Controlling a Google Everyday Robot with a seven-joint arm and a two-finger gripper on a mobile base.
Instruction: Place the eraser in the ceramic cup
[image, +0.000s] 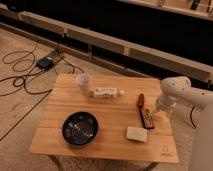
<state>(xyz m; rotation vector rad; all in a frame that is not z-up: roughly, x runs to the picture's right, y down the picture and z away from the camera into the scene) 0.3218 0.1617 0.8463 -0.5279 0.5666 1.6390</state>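
View: camera view, looking down on a wooden table (112, 112)
Eraser (146, 118): flat on the right part of the table, long side pointing away from the camera, just below a reddish-brown oblong item (141, 100) and just above a cream pad (136, 134)
Gripper (160, 110): at the end of the white arm (175, 89), low over the right table edge, just beside the eraser's right side; open or closed cannot be told, nor whether touching
Likely handling: small, light and stiff, probably a little grippy rather than slick; hardly fragile; lying so flat, little height to catch
Where to take hold: across the narrow width, near the middle of the length, pads on the two long edges; neighbours close at both ends, so little room along the length
Ceramic cup (84, 82): upright at the far left, mouth up, well apart from the eraser; a white bottle-like item (106, 92) lying just beside it; contents not readable
Cup opening: small, probably calling for an end-first drop
Black bowl (80, 128): near left, wide and shallow, pale flecks inside, nothing loose seen in it
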